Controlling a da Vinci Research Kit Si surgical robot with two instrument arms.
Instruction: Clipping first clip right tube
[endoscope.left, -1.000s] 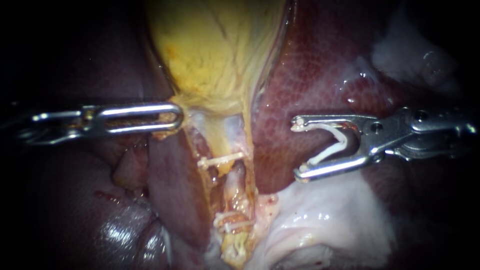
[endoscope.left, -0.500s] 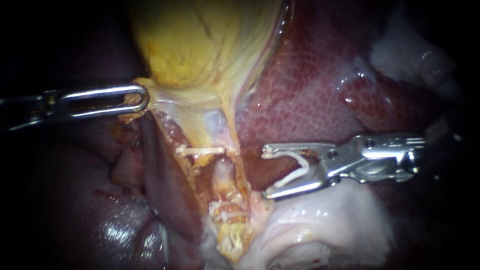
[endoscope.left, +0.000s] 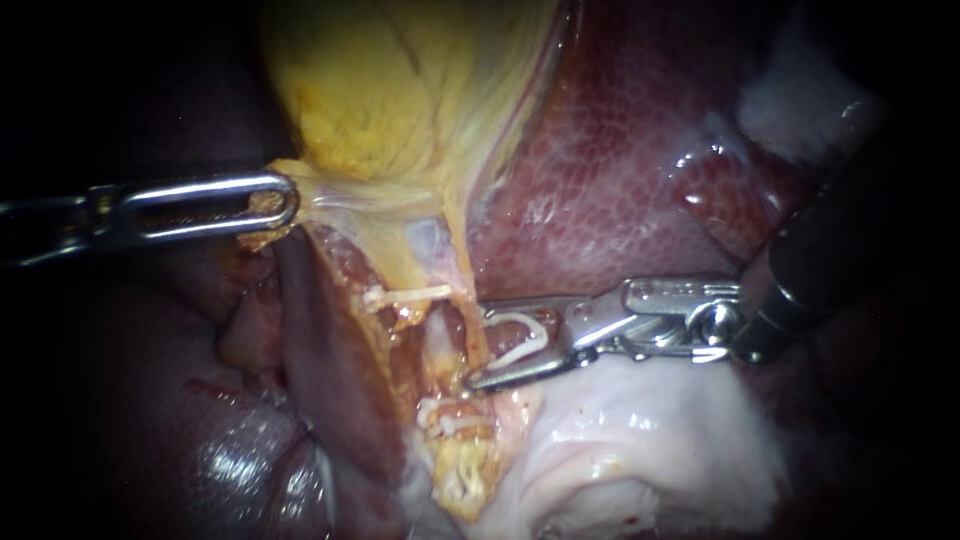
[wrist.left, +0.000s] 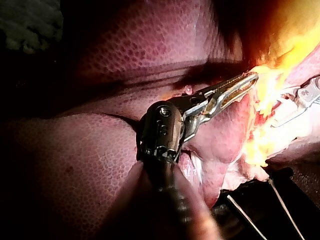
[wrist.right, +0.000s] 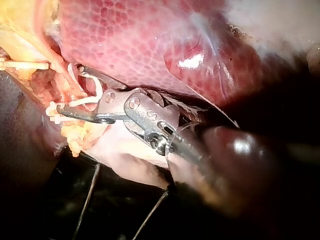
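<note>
Nearest the camera lies a fold of pale tissue (endoscope.left: 650, 430), smooth, wet and glossy. Just above it the right instrument (endoscope.left: 478, 346) comes in, a dark shaft ending in bright hinged steel. Its 2 slim jaws stand part-way apart and hold a white clip (endoscope.left: 543, 338), a thin bent strip with 1 leg lying against each jaw.

The jaw tips sit at the right tube (endoscope.left: 465, 300), a narrow yellowish strand that runs down from the gallbladder's neck to the frayed yellow tissue below. In the right wrist view orange-yellow tissue shows between the tips. Whether the whole tube lies inside the clip, I cannot tell.

Just beside it, on a pinker, thicker stalk, sit 3 more white clips: 1 upper clip (endoscope.left: 405, 295) laid across it and a pair of lower clips (endoscope.left: 455, 422) close together.

The left instrument (endoscope.left: 283, 203) is polished steel with long slotted jaws. These are closed on the gallbladder's stringy lower edge, which stretches toward them in a taut sheet.

Behind, the gallbladder (endoscope.left: 400, 90) is a matt yellow, veined bulge. The liver (endoscope.left: 620, 170) surrounds it, dark red, finely mottled and shining wet.
</note>
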